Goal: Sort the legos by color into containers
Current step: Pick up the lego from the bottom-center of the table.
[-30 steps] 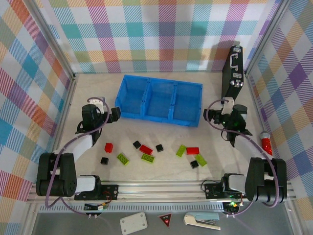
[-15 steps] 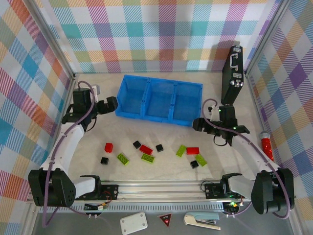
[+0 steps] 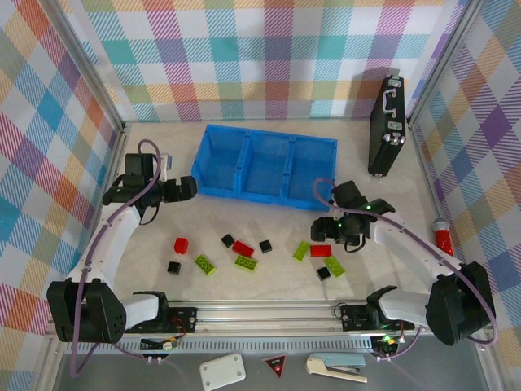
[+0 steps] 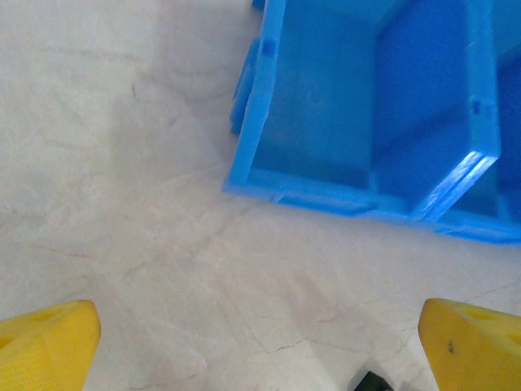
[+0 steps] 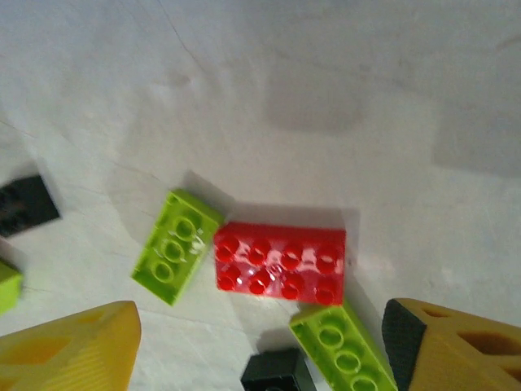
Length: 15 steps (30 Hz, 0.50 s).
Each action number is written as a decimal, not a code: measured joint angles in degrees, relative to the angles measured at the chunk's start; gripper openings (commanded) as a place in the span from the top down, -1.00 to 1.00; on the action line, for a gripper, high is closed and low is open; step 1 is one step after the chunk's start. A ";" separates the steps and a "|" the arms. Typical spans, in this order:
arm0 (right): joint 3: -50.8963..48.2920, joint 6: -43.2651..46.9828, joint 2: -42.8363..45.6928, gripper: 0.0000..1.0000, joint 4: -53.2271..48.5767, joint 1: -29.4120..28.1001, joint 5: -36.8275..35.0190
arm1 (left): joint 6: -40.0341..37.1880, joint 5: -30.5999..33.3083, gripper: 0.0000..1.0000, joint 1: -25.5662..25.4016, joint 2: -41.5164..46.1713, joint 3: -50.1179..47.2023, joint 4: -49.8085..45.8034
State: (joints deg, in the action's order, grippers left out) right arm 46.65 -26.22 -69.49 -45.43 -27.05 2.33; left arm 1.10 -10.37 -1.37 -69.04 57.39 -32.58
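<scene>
A second ago my right arm was folded back by the black case at the far right corner. It has now swung in and down over the right end of the brick row. My left arm has stretched out from the near edge to the tray's left end, and it has hardly shifted in the last half second. None of the legos have moved.

My right jaws are open and hold nothing. Their yellow fingertips sit wide apart at the bottom corners of the right wrist view. Between and beyond them lies a red brick, a glossy rectangle with two rows of four studs, flat on the worktop. A lime brick touches its left end at a slant, and a second lime brick touches its near right corner. A small black cube sits just beside them.

My left jaws are spread fully and grip nothing. Their fingertips hover over bare worktop just short of the blue tray, which is smooth bright plastic with thin upright dividers.

All the legos lie outside the tray, in a loose row across the near half of the pale, marble-veined worktop. The tray stands at the far middle, its three oblong compartments side by side.
</scene>
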 measured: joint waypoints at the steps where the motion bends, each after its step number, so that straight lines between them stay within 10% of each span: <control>1: 0.02 -0.39 -0.66 -0.65 -0.83 -1.01 -0.85 | -0.39 0.24 -1.00 0.00 0.00 -0.15 -0.11; 15: 5.33 -4.44 -14.03 -0.72 -4.11 -8.72 -7.76 | -2.89 4.61 -1.00 0.00 2.73 -0.15 1.25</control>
State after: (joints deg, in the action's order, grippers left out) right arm 51.99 -30.65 -83.53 -49.54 -35.77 -5.43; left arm -1.78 -5.76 -1.37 -66.30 57.23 -31.33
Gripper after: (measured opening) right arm 0.859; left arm 0.997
